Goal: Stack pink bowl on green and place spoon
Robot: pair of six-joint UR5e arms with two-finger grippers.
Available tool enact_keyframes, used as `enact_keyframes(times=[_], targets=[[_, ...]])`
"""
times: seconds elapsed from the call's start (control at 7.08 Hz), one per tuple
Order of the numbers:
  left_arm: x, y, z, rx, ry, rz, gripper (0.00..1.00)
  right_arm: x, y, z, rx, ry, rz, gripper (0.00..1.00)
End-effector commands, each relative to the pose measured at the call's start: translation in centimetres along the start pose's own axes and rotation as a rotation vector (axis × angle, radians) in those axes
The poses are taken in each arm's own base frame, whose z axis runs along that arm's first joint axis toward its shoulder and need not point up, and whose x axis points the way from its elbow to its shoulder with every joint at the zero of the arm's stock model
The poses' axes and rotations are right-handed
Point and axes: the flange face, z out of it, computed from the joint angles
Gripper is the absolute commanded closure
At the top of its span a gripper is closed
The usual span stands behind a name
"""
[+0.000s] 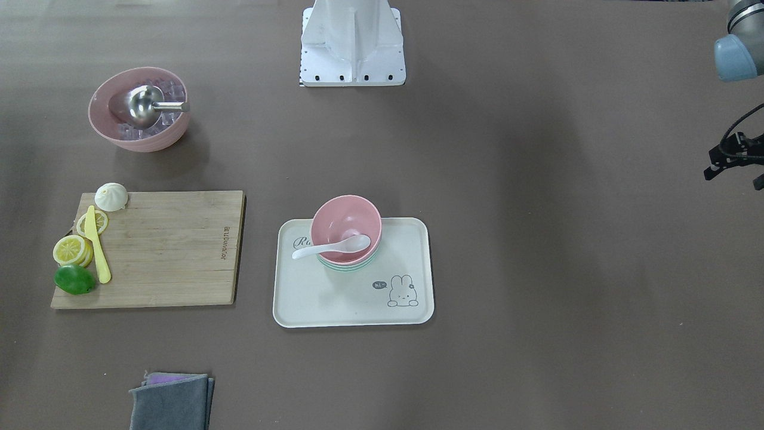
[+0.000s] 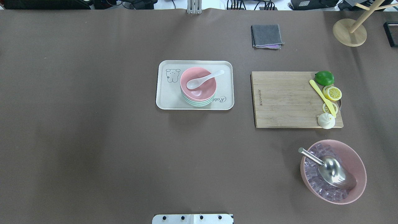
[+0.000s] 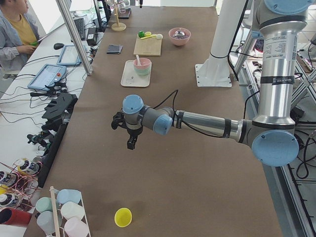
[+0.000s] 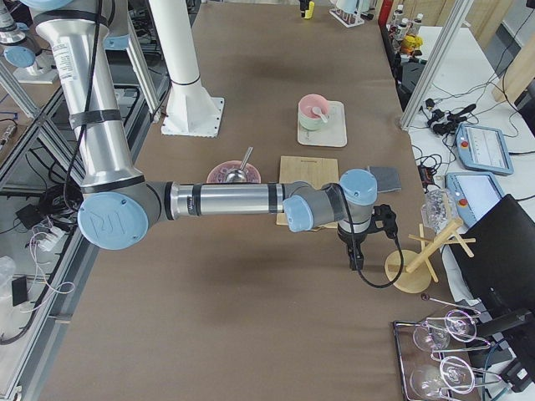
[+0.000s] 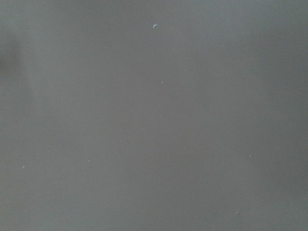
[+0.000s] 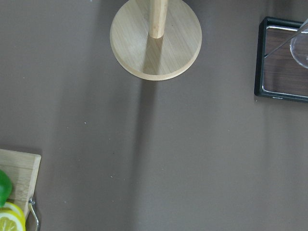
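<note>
A small pink bowl (image 2: 202, 90) sits nested on a green bowl (image 2: 197, 103) on a cream tray (image 2: 168, 93). A white spoon (image 2: 203, 79) lies in the pink bowl, its handle over the rim. The stack also shows in the front-facing view (image 1: 346, 224). My left gripper (image 3: 131, 144) hangs over bare table far off to my left; only part of it shows at the front-facing view's right edge, and it is open. My right gripper (image 4: 358, 262) hangs far off to my right near a wooden stand; I cannot tell its state.
A wooden cutting board (image 2: 286, 99) holds a lime, lemon slices, a yellow knife and a bun. A large pink bowl (image 2: 357, 161) holds ice cubes and a metal scoop. A grey cloth (image 2: 266, 36) and a wooden stand (image 2: 349, 31) are at the far edge.
</note>
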Motion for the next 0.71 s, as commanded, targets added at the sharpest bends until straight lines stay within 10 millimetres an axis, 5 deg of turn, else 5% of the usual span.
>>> enact_keyframes(times=[0.0, 0.57], targets=[[0.3, -0.2, 0.2, -0.001, 0.006, 0.004, 0.02, 0.3, 0.3, -0.1, 0.0, 0.001, 0.004, 0.0], [0.7, -1.4, 0.1, 0.008, 0.011, 0.015, 0.02, 0.1, 0.1, -0.2, 0.004, -0.001, 0.001, 0.0]])
